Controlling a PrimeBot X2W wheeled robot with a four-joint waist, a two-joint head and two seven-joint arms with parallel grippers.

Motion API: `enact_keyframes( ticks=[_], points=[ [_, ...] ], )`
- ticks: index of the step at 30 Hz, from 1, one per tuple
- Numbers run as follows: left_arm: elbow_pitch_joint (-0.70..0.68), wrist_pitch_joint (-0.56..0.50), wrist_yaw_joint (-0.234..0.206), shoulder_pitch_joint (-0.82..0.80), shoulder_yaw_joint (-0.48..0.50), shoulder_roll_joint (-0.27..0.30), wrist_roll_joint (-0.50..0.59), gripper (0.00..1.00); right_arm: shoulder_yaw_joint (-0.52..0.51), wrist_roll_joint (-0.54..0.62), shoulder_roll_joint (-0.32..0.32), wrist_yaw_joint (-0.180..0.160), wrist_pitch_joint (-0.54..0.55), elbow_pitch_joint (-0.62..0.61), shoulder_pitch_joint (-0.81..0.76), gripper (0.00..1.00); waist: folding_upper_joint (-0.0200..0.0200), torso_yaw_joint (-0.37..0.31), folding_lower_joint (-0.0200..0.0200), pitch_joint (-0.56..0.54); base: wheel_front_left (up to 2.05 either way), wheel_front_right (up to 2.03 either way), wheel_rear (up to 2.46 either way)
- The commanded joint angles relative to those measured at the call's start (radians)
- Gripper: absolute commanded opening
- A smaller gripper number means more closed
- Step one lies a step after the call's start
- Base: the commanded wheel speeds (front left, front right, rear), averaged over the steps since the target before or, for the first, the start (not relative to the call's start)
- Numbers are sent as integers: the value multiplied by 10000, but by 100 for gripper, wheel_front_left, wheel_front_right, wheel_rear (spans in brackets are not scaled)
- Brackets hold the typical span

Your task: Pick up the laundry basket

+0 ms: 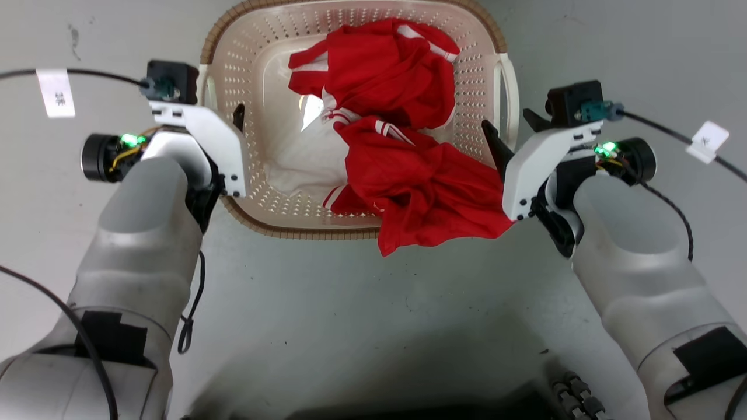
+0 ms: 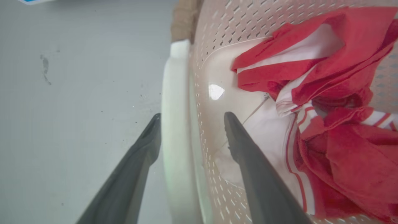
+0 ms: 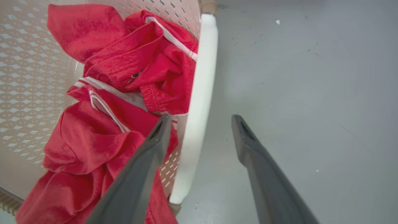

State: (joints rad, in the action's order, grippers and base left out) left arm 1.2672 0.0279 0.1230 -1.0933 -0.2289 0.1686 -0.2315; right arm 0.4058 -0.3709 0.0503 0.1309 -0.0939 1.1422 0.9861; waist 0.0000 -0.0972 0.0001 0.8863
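The laundry basket (image 1: 251, 87) stands on the grey floor (image 1: 373, 303) straight ahead of the robot, in the upper middle of the head view, between the two forearms. It is a cream plastic basket with perforated walls, a brown woven-look rim (image 1: 292, 232) and a white handle on each short side. Inside lie crumpled red garments with white stripes (image 1: 402, 116) on top of some white fabric (image 1: 309, 157). One red piece (image 1: 432, 227) spills over the near rim at the robot's right.

The left end effector (image 2: 192, 116) is open and holds nothing. Its two dark fingers straddle the left white handle (image 2: 175, 124). The outer finger (image 2: 136, 161) is on the floor side, right up against the handle's edge, though I cannot tell if it touches. The inner finger (image 2: 248, 161) reaches down inside the basket along the perforated wall, with a gap between it and the handle.

The right end effector (image 3: 201, 118) is also open and empty, straddling the right white handle (image 3: 199, 93). Its inner finger (image 3: 146, 161) is inside the basket, over the red cloth and near the handle. Its outer finger (image 3: 258, 161) is out over the floor, clearly apart from the handle.

A small green light glows on each wrist (image 1: 133, 140) (image 1: 607, 147). Black cables run off to both sides, each with a white tag (image 1: 55, 92) (image 1: 707, 142)
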Motion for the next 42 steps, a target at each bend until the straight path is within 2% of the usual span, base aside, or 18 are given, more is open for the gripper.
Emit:
enact_keyframes(
  ticks=[1, 4, 5, 6, 7, 8, 18, 26, 36, 42],
  points=[
    [21, -94, 30, -265, -72, -2, 47, 100, 124, -116, -2, -3, 133, 87, 327, 100, 0, 61, -1, 161, 0, 0, 0],
    [72, -241, 48, -447, -149, -17, -21, 100, 310, -264, 2, -3, 274, 284, 669, 100, 0, 101, -1, 276, 0, 0, 0],
    [85, -356, 56, -489, -149, -53, -86, 100, 341, -332, 1, -5, 334, 358, 747, 45, 0, 113, -1, 295, 0, 0, 0],
    [95, -456, 65, -523, -151, -91, -138, 71, 403, -399, -1, -3, 377, 403, 805, 1, 0, 128, -1, 306, 0, 0, 0],
    [103, -533, 63, -552, -165, -117, -190, 9, 473, -473, -1, -3, 440, 427, 861, 0, 0, 142, -1, 308, 0, 0, 0],
    [110, -601, 62, -566, -184, -130, -237, 0, 551, -526, -1, -3, 487, 449, 900, 0, 0, 152, -1, 308, 0, 0, 0],
    [132, -869, 81, -333, -589, -390, -794, 0, 1195, -1039, -36, 15, 629, 629, 944, 0, 0, 224, -1, 131, 0, 0, 0],
    [129, -1040, 84, -28, -907, -540, -1378, 0, 1535, -1361, -47, 20, 739, 858, 680, 0, 0, 287, -1, -420, 0, 0, 0],
    [57, -1434, 96, 876, -1379, -943, -2180, 0, 1782, -1855, -89, 23, 1272, 1169, -218, 0, 0, 451, -1, -2237, 0, 0, 0],
    [-73, -2086, 123, 1537, -1771, -1147, -2831, 0, 1724, -2249, -4, 23, 1956, 1320, -766, 0, 0, 661, -1, -3638, 0, 0, 0]
  ],
)
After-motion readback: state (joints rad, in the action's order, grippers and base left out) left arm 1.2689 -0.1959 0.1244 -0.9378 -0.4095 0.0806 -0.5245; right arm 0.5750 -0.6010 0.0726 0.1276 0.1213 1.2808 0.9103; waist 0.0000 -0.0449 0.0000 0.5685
